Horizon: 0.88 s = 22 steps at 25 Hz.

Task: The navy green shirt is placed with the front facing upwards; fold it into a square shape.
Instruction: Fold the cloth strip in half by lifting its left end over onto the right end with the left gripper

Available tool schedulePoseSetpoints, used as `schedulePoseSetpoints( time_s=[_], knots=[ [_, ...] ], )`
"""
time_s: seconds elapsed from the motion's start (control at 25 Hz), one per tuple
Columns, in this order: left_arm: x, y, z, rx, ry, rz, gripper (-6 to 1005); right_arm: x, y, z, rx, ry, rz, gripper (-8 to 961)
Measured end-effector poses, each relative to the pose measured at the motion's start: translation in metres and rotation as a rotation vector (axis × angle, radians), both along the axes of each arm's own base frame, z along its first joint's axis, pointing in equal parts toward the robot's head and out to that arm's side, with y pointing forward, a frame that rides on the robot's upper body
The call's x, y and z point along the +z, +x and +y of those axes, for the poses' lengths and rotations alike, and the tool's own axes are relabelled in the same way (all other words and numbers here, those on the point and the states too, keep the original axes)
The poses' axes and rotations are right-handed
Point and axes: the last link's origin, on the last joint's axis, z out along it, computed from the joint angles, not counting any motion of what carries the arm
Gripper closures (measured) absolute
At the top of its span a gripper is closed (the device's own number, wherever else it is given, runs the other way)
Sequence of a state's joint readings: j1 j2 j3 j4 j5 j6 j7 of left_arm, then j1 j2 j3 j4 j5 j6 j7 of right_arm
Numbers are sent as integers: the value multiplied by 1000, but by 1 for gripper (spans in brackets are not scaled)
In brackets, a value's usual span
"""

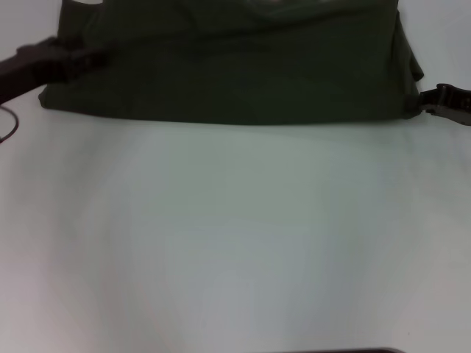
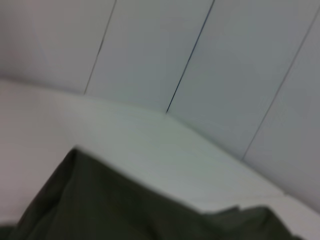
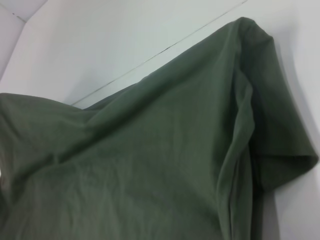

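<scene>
At the far edge of the white table [image 1: 235,243] the navy green shirt [image 1: 228,66] is lying spread wide, near edge folded straight. The left gripper [image 1: 94,59] is resting on its left side, the right gripper [image 1: 425,103] at its right corner; whether either is pinching cloth, I cannot tell. Judged mid-fold: next, both need a firm hold to carry the sides over evenly.
</scene>
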State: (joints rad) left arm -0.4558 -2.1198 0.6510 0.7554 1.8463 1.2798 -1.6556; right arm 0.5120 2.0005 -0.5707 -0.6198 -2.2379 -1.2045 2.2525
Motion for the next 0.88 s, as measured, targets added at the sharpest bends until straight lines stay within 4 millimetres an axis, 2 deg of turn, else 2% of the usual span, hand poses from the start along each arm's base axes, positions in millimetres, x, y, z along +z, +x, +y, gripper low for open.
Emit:
schedulePoseSetpoints(
  time_s=[0.32, 0.6, 0.88],
  knots=[
    [11, -26, -1, 187, -132, 48, 96, 2, -1, 0, 7, -4, 6, 931],
    [25, -49, 12, 340, -44, 105, 96, 2, -2, 1, 15, -4, 2, 931],
    [17, -60, 24, 408, 2, 151, 95, 3, -1, 0, 12, -1, 0, 932]
  ],
)
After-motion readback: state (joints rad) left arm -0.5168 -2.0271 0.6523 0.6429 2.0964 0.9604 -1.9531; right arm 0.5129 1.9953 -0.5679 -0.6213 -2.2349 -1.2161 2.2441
